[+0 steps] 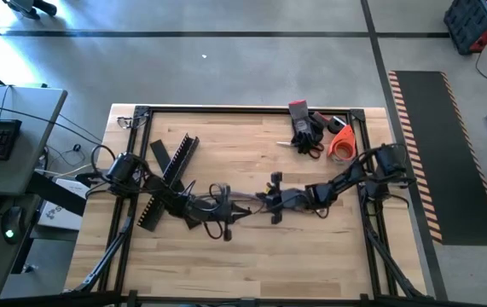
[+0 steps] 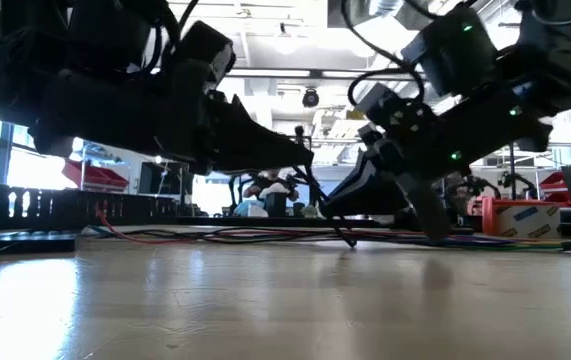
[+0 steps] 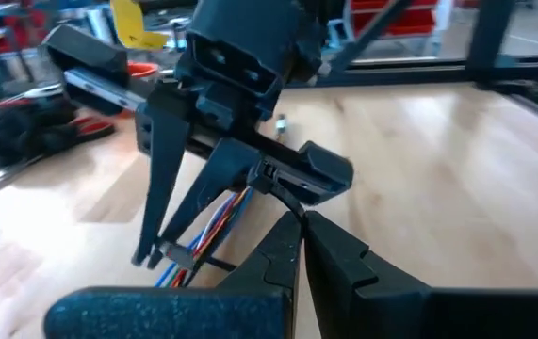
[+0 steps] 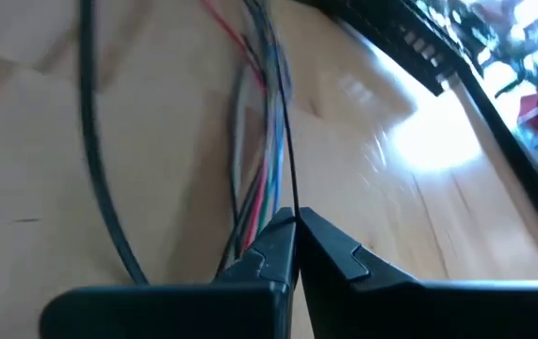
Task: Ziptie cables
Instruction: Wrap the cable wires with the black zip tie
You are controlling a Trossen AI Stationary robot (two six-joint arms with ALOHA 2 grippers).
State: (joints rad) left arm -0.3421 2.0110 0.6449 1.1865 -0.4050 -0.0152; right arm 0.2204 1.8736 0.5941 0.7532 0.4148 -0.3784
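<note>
Multicoloured cables, dark grippers, orange tape roll.

Bare table lies open along my near side. Across the middle, the cables and slotted black bars block passage; tape roll and scissors crowd the far right corner.

The high view looks straight down on the whole table; the low view skims level across it. Both wrist views sit close above the cables — shared with the others.

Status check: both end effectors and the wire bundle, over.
Left end effector shut on thin black strand. Right end effector shut on thin black strand beside bundle of thin coloured wires, mid-table. Long black slotted bar beside left arm.
</note>
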